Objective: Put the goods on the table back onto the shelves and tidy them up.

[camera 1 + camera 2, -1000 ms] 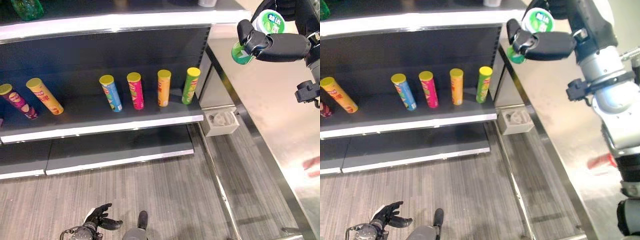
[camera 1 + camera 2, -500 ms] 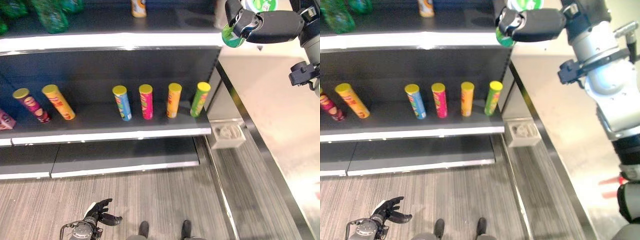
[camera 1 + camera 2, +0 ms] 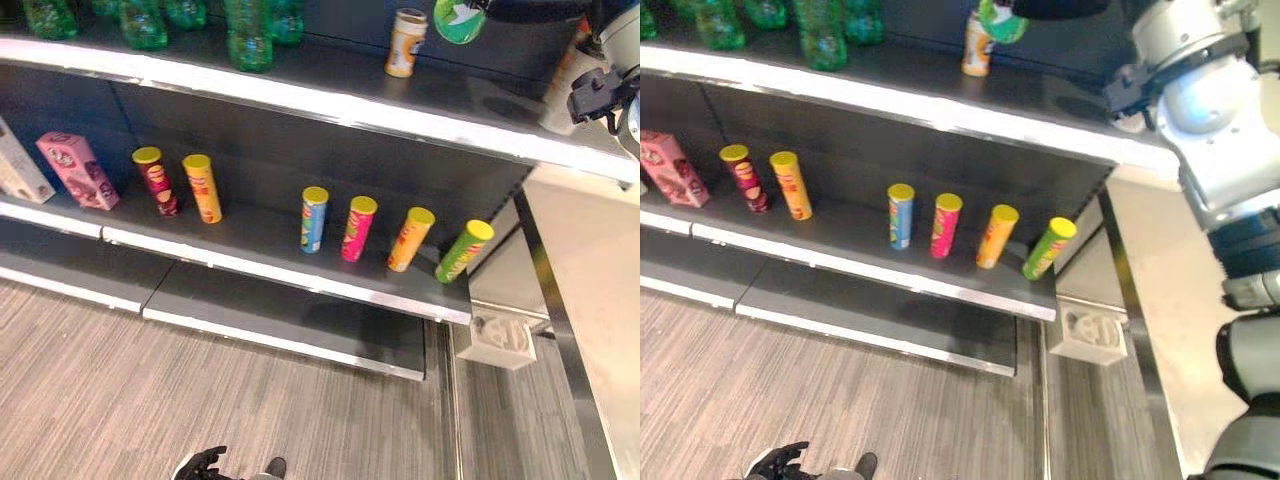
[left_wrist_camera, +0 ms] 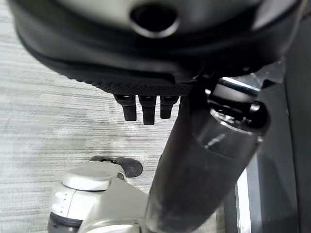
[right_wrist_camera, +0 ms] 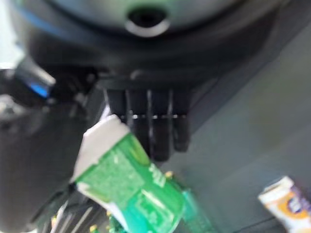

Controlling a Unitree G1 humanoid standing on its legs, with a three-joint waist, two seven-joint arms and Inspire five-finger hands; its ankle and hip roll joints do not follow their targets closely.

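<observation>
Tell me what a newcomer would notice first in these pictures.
First, the right hand, raised over the top shelf, fingers curled round a green cup near an orange-and-white can. Next, the row of bright tube cans standing along the middle shelf, the green one at its right end upright like the rest. Green bottles crowd the top shelf's left part.

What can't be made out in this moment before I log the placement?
- Right hand: right wrist view is blurred; the grip on the green container shows, its exact type does not.
- Green container in the left eye view: cut off by the top edge.
- Orange-and-white can: label too small.
- Left hand: cut by the bottom edge.
</observation>
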